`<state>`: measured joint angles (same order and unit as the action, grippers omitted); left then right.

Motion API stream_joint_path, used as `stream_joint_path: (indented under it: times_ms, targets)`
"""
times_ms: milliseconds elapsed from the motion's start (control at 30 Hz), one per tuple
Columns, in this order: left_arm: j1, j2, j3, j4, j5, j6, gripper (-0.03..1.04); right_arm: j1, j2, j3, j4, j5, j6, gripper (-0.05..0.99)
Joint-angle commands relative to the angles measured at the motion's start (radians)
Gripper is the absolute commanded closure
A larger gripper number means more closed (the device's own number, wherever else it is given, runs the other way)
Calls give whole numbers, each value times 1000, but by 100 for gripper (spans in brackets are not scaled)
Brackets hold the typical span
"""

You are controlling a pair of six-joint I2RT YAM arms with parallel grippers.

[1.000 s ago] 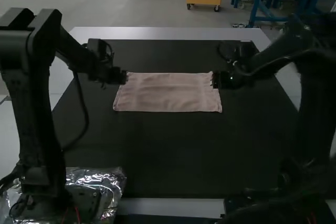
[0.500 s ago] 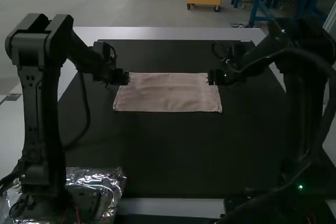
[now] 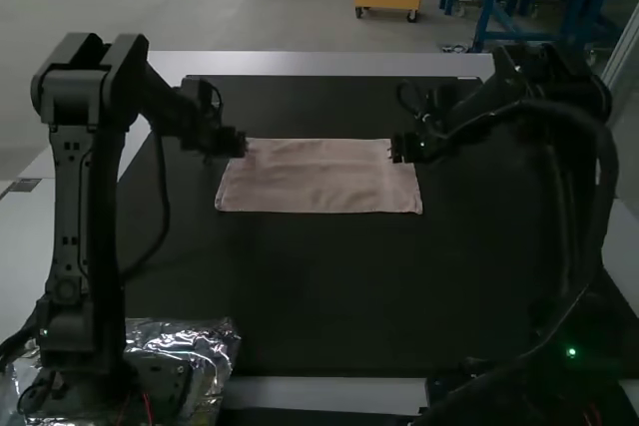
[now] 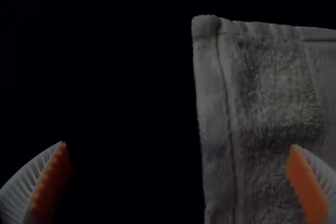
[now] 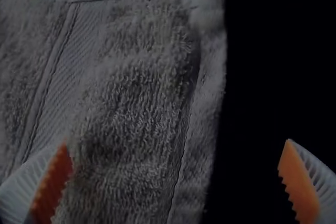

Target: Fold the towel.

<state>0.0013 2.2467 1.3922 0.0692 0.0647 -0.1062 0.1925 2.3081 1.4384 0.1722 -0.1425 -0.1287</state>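
Towel (image 3: pixel 318 185) lay flat on the black mat (image 3: pixel 319 276), its long axis crosswise between the left gripper (image 4: pixel 178 144) and right gripper (image 5: pixel 176 141), each equally near, fingers spread astride a short edge by the far corner.

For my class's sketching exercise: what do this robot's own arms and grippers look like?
The left arm and right arm are black and jointed; a dark cable loops along the right one, with a green light near its base. The left gripper and right gripper have white ribbed fingers with orange pads.
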Motion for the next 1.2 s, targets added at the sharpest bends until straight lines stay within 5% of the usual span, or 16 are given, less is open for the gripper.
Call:
stream_joint_path:
  times_ms: [0, 133, 200, 267, 333, 500, 1167]
  targets:
    - [17, 22, 44, -8, 9, -6, 5, 13, 17, 45, -13, 6, -11, 3]
    - [20, 45, 57, -20, 11, 2, 13, 15, 31, 63, -50, 6, -20, 11]
    - [20, 54, 60, -25, 27, 28, 32, 12, 33, 59, -48, -9, -31, 53]
    - [20, 57, 59, -28, 46, 33, 68, 4, 33, 53, -40, -28, -35, 95]
    - [20, 57, 54, -23, 67, 33, 99, 2, 33, 53, -46, -42, -37, 96]
    - [20, 54, 60, -23, 126, 33, 99, -13, 27, 53, -45, -55, -37, 96]
    - [37, -84, 48, -89, 205, 39, 99, -76, -139, -1, -82, -120, -28, 96]
